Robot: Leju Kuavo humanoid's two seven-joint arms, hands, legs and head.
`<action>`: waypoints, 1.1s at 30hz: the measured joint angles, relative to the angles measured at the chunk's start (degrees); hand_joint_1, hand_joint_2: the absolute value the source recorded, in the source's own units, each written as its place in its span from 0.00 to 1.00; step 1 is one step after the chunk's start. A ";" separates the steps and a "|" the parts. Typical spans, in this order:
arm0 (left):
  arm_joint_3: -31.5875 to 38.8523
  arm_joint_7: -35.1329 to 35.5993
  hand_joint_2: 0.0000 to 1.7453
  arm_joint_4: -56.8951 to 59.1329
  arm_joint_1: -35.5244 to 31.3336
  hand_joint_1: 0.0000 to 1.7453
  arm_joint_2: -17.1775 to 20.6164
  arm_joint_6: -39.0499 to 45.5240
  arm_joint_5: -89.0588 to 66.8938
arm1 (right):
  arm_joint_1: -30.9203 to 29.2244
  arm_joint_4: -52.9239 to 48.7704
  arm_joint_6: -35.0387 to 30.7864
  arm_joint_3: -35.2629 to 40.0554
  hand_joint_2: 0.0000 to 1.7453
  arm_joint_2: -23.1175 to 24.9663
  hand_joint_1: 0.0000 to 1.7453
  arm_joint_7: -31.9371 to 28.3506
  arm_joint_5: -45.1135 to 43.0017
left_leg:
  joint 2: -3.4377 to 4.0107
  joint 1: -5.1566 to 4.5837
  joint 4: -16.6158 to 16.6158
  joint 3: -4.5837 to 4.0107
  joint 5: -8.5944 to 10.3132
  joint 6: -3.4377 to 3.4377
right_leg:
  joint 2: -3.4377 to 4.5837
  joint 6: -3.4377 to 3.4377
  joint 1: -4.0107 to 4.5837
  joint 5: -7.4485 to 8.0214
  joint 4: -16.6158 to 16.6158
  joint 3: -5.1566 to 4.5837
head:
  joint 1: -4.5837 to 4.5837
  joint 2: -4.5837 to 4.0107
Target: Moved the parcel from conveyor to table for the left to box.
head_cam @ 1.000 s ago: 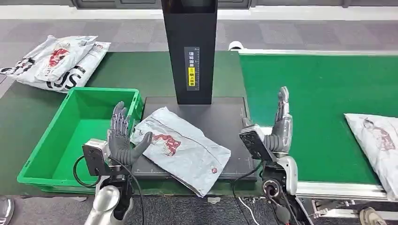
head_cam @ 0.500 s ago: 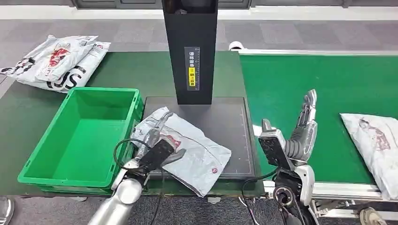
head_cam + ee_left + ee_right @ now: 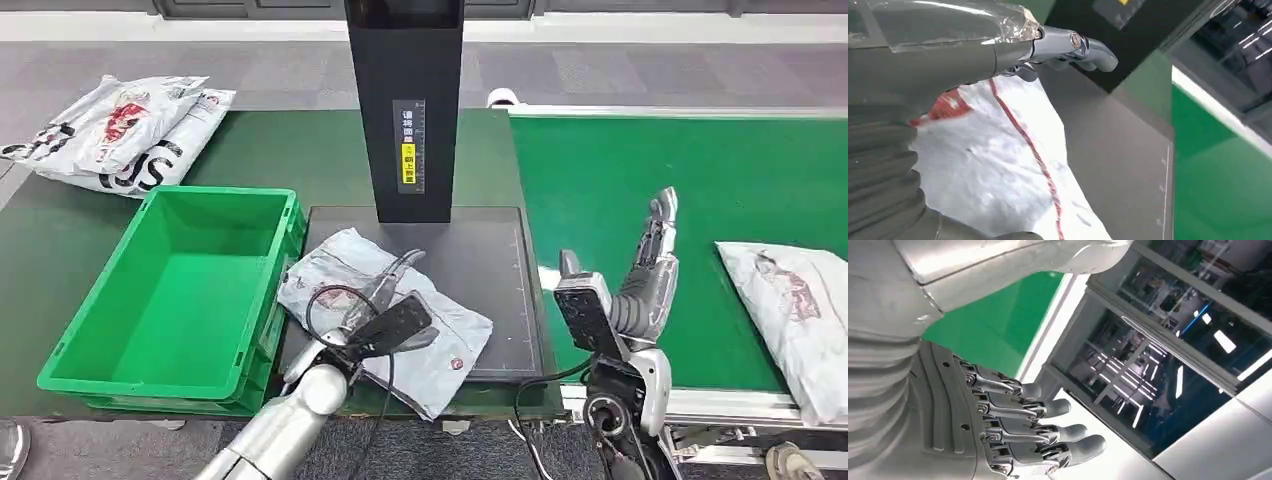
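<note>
A grey plastic parcel (image 3: 455, 335) with a red print lies flat on the black plate (image 3: 490, 260) under the scanner post. My left hand (image 3: 385, 305) reaches across the parcel's middle from the near side, fingers stretched out and holding nothing. In the left wrist view the fingers (image 3: 1088, 47) extend past the parcel (image 3: 998, 165) toward the post; whether they touch the parcel I cannot tell. My right hand (image 3: 650, 265) stands upright and open at the near-left edge of the green conveyor (image 3: 650, 160). Its straight fingers (image 3: 1048, 425) hold nothing.
An empty green bin (image 3: 170, 290) stands left of the plate. The black scanner post (image 3: 403, 100) rises behind the parcel. A second grey parcel (image 3: 790, 305) lies on the conveyor at the right. Several more parcels (image 3: 120, 130) are piled at the table's far left.
My left hand swung from upright beside the bin down and rightward over the parcel. My right hand shifted right toward the conveyor. The conveyor parcel drifted slightly left.
</note>
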 measured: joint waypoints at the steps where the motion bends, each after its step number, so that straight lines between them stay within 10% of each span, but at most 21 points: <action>1: 0.00 -0.11 1.00 1.71 -0.81 0.00 -0.39 1.04 0.13 | -0.13 0.00 -0.09 0.00 1.00 0.00 0.00 0.02 0.00 | 0.00 0.00 0.00 0.00 0.00 0.00 | 0.00 0.00 0.00 0.00 0.00 0.00 | 0.00 0.02; 23: 0.00 0.63 1.00 13.40 -5.24 0.00 -2.05 6.24 -2.97 | -0.63 0.00 -0.61 0.00 1.00 0.00 0.00 -0.02 -0.26 | 0.01 0.00 -0.01 0.00 0.01 0.01 | 0.01 0.00 0.01 0.00 0.00 0.01 | 0.00 0.02; 24: 0.00 0.90 1.00 14.50 -5.59 1.00 -2.05 7.23 -3.69 | -0.78 0.02 -0.61 0.00 1.00 0.00 0.00 -0.17 -0.50 | 0.01 0.00 -0.01 0.00 0.01 0.00 | 0.01 0.00 0.01 0.01 0.00 0.01 | 0.00 0.02; 33: 0.00 1.35 1.00 19.68 -6.83 1.00 -1.66 11.06 -6.10 | -1.83 0.63 -1.68 0.00 1.00 0.00 0.00 -1.68 -1.73 | 0.00 0.01 -0.01 0.00 0.02 0.01 | 0.00 0.00 0.01 0.00 0.01 0.02 | 0.02 0.00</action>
